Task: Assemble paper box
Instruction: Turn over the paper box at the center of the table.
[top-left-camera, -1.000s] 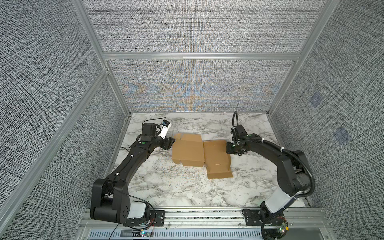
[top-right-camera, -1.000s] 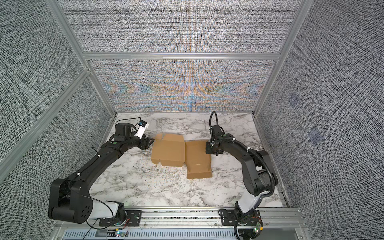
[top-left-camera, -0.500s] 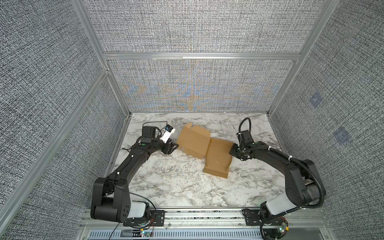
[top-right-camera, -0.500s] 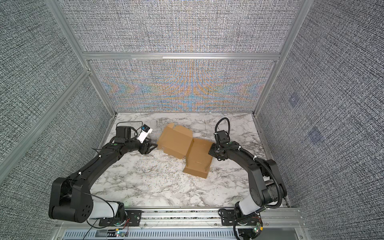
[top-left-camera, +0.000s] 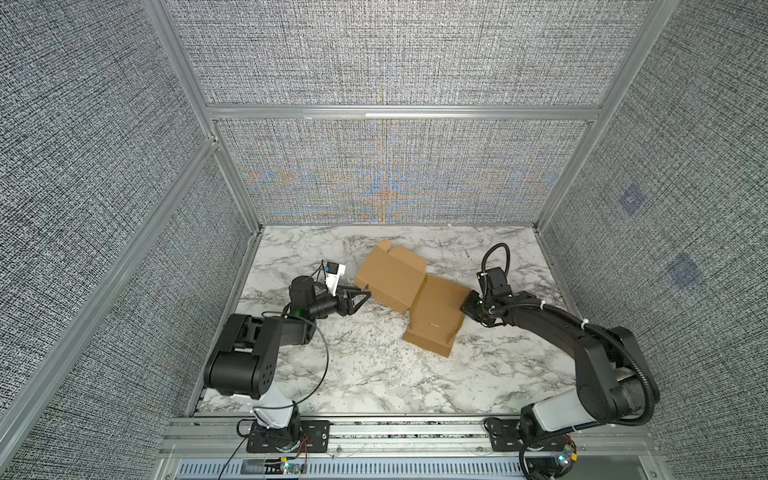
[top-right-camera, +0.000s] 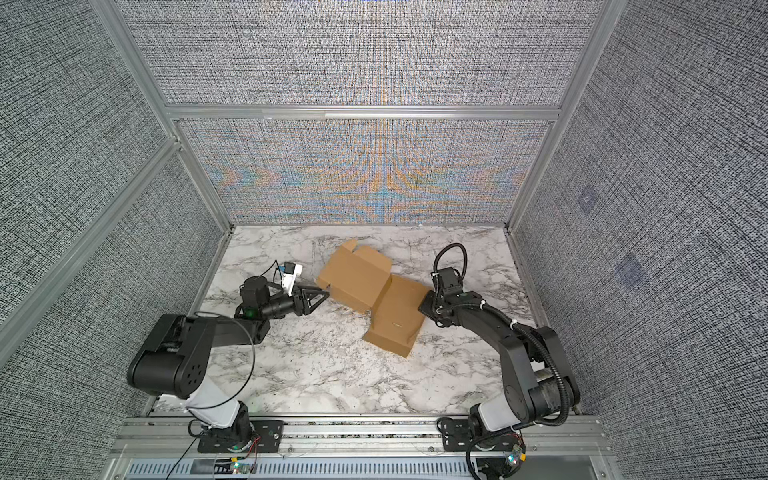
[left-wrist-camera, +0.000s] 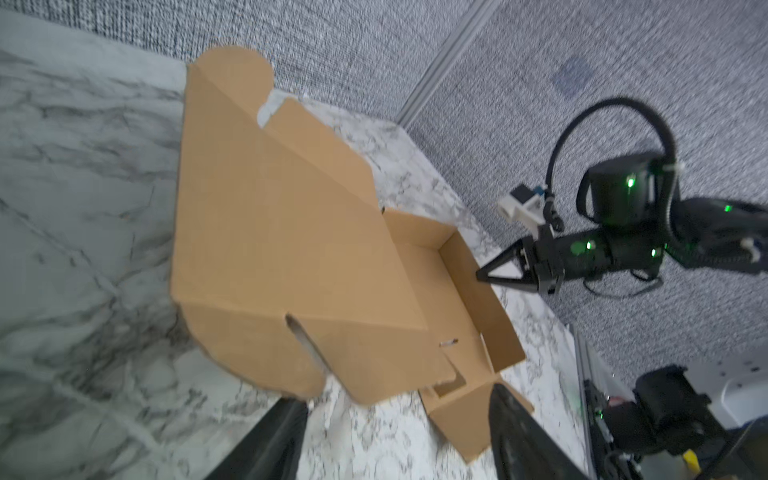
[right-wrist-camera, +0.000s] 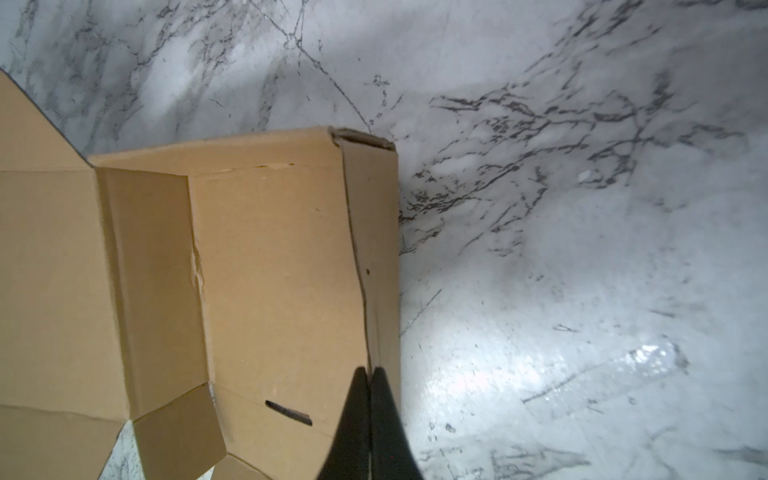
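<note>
If barely, box (right-wrist-camera: 270, 257) in right claw (right-wrist-camera: 368, 374).

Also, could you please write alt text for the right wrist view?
The right gripper, jaws shut, pinches the edge of a folded-up side wall of the partly assembled tan paper box. The box rests on a white marble table, with its lid panel still open.

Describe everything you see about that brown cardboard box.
The tan-brown corrugated cardboard box is half-built: one part is a shallow open tray with raised walls, the other a lid panel with rounded flaps, tilted up off the white marble table. It lies askew toward the back. The shut right hand pinches a tray wall; the open left hand is at the lid's corner, contact unclear.
</note>
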